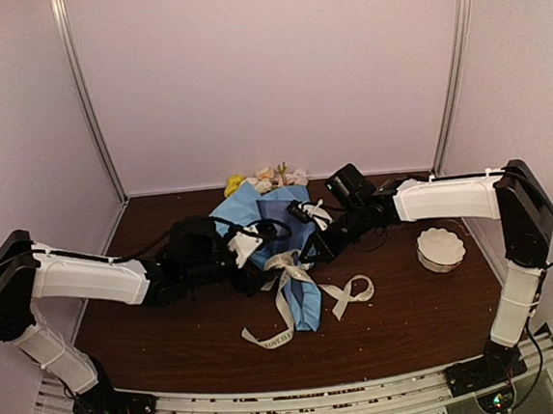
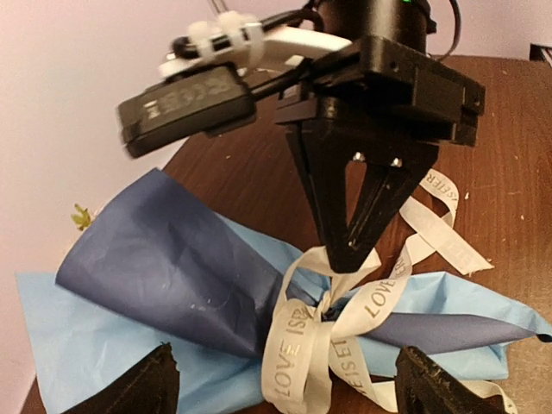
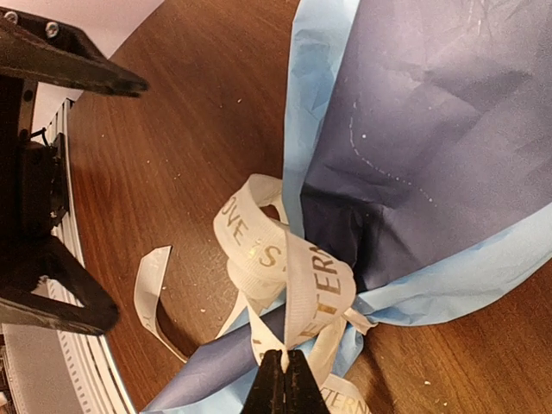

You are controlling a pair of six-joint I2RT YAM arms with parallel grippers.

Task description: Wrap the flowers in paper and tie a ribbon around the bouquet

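Note:
The bouquet lies on the table, a cone of light and dark blue paper with its narrow end toward the arms. Yellow, pink and white flowers show at its far, wide end. A cream lettered ribbon is knotted in loops around the cone's narrow part, and its tails trail over the table. My left gripper stands open, wide astride the knot, touching nothing. My right gripper is shut on a ribbon loop just above the knot. Its black fingers also show in the left wrist view.
A white scalloped bowl stands at the right, on the brown table. Both arms meet over the middle of the bouquet. Pale walls and metal corner posts close in the back and sides.

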